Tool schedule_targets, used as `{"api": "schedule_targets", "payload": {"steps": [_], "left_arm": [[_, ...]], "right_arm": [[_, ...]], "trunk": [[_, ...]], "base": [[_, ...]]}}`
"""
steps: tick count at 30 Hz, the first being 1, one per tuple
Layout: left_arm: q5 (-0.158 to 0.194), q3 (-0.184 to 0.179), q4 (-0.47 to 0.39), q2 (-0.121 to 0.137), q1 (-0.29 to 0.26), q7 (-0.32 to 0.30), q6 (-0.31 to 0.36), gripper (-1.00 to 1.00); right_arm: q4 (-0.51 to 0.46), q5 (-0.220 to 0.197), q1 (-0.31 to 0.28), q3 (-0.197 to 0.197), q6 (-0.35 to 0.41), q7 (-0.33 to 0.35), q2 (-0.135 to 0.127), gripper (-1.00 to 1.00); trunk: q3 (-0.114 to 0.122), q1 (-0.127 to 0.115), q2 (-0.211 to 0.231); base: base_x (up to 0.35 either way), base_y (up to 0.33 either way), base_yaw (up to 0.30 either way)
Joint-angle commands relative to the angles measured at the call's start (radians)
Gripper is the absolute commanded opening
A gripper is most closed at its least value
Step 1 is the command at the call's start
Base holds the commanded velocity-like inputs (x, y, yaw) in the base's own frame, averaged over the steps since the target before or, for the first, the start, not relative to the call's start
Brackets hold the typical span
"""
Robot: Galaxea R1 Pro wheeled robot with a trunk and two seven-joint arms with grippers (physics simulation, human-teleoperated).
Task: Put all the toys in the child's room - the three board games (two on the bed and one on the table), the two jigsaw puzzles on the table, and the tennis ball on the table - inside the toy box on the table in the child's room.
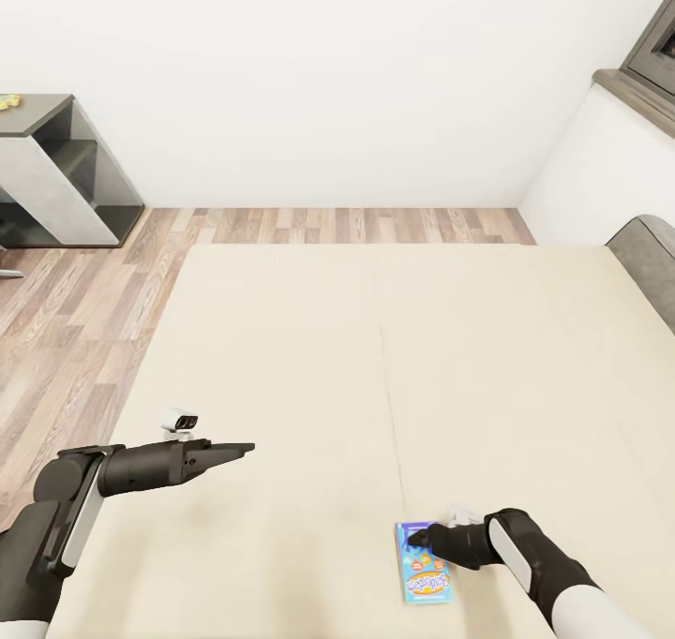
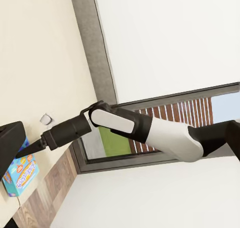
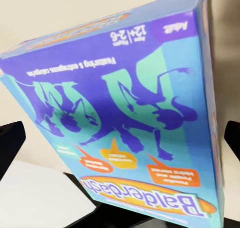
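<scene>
the right arm bends in low over the bed (image 1: 309, 358), its gripper (image 1: 419, 535) down at the blue board game (image 1: 425, 573) lying flat near the mattress's front edge — in the right wrist view the box (image 3: 130, 118) sits between the spread fingers, whether they touch it i cannot tell. the left arm reaches out level, its gripper (image 1: 246, 449) empty with fingers spread open — well apart from the box

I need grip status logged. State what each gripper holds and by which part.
Left gripper holds nothing. Right gripper straddles the blue board game at its top edge; closure cannot be told.
</scene>
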Motion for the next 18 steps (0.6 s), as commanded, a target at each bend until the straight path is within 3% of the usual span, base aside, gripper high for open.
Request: {"api": "schedule_targets", "payload": {"steps": [1,18], "left_arm": [[-0.001,0.0,0.0,0.0,0.0,-0.004,0.011,1.0],[0.003,0.0,0.0,0.0,0.0,-0.004,0.011,1.0]], "right_arm": [[-0.001,0.001,0.0,0.005,0.002,0.004,0.0,1.0],[-0.006,0.001,0.0,0.005,0.003,0.011,0.018,1.0]], "trunk": [[-0.001,0.0,-0.001],[-0.001,0.0,-0.001]], "base": [[0.0,0.0,0.0],[0.0,0.0,0.0]]}}
